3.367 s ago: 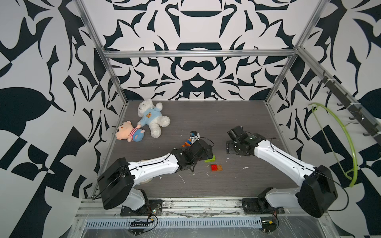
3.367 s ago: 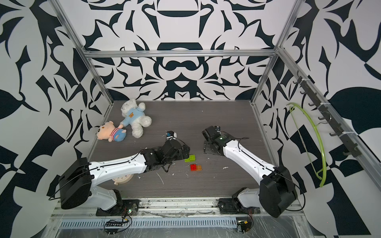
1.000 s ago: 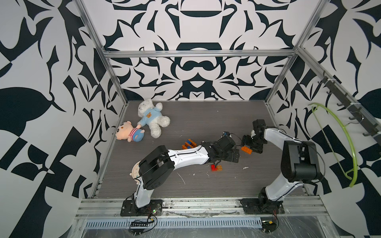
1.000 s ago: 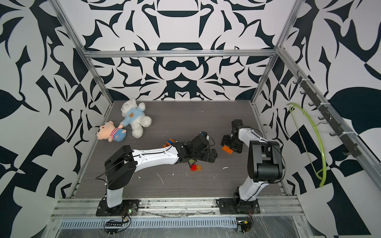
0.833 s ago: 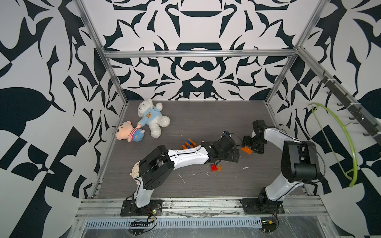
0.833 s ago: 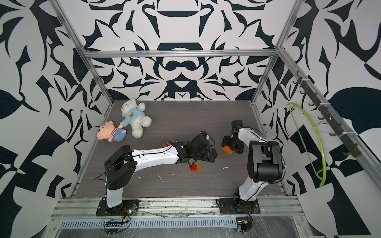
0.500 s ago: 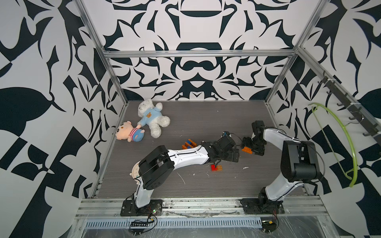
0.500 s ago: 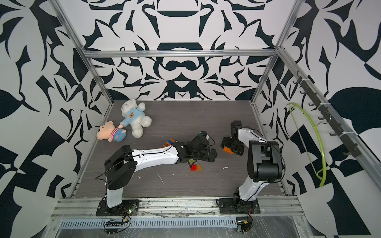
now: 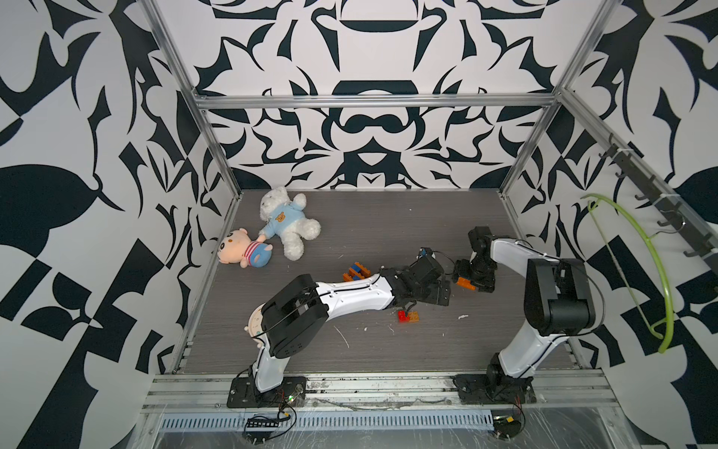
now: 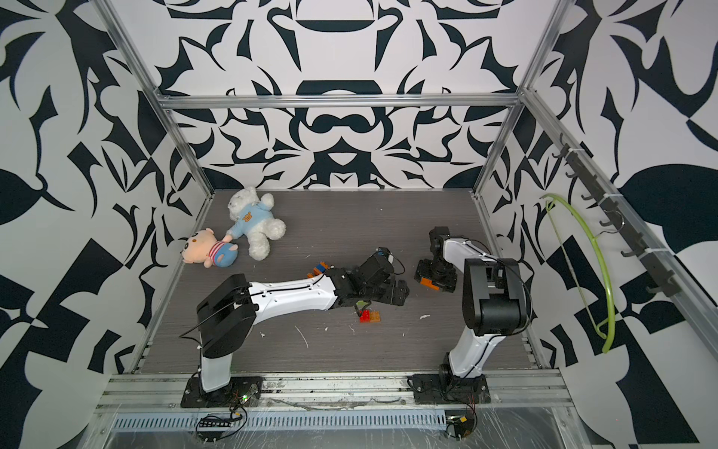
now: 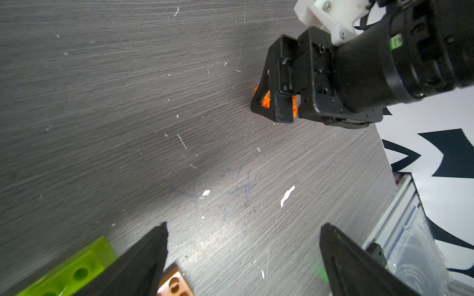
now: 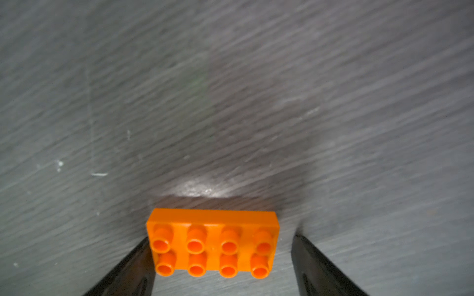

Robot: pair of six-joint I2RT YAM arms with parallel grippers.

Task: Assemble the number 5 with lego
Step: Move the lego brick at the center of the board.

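The glossy orange eight-stud brick [image 12: 213, 243] lies flat on the scratched grey wood-grain table [image 11: 102, 102] between the right gripper's [image 12: 221, 237] spread black fingers, one touching its end, while the left gripper [image 11: 243, 226] gapes wide.

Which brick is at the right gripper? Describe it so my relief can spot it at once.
Look at the right side of the grey tabletop, where the right gripper points down. Between its open jaws lies an orange brick, flat, studs up. It is alone and all orange with eight studs, unlike the red-and-brown pair nearer the front.
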